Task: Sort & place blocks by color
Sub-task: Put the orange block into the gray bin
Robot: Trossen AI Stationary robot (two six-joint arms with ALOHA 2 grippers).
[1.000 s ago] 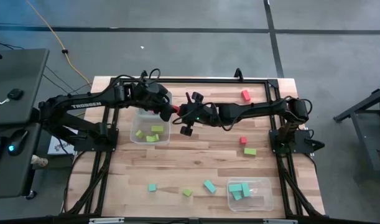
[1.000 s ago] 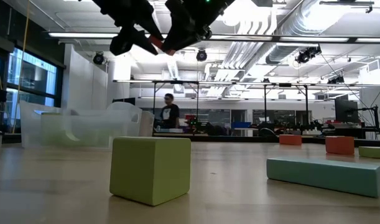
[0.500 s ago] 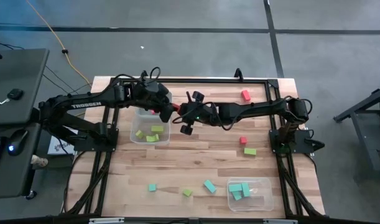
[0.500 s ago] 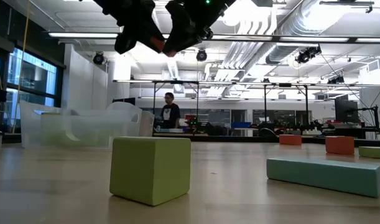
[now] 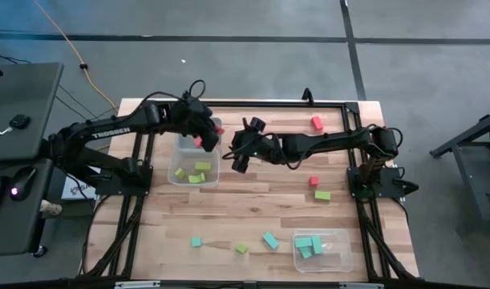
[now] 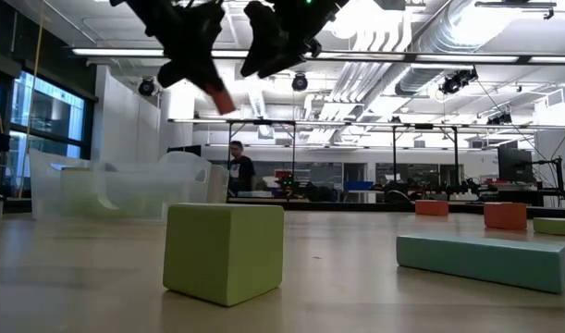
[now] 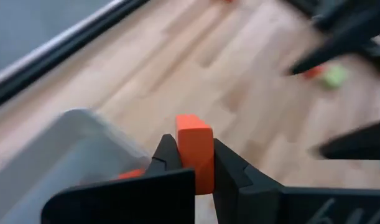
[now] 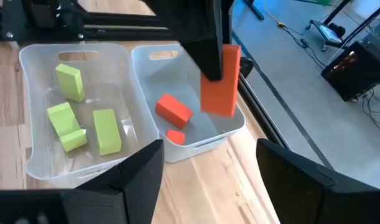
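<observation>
Pinching a red bar (image 8: 221, 79) upright between its fingers, left gripper (image 5: 203, 138) above the tub holding red blocks (image 8: 173, 109), beside the tub of green blocks (image 8: 106, 130), right gripper (image 5: 238, 154) just beside, fingers spread wide and empty, loose blocks (image 5: 269, 239) scattered on the table (image 5: 253, 201).

Two tubs (image 5: 195, 160) side by side at worktop (image 5: 253, 209) left; left hand (image 5: 200, 138) with red block (image 5: 198, 141) above them, right hand (image 5: 239, 152) close beside, crowding. Centre bare wood, free passage. Loose blocks (image 5: 315, 188) right; third tub (image 5: 321, 250) near front.
</observation>
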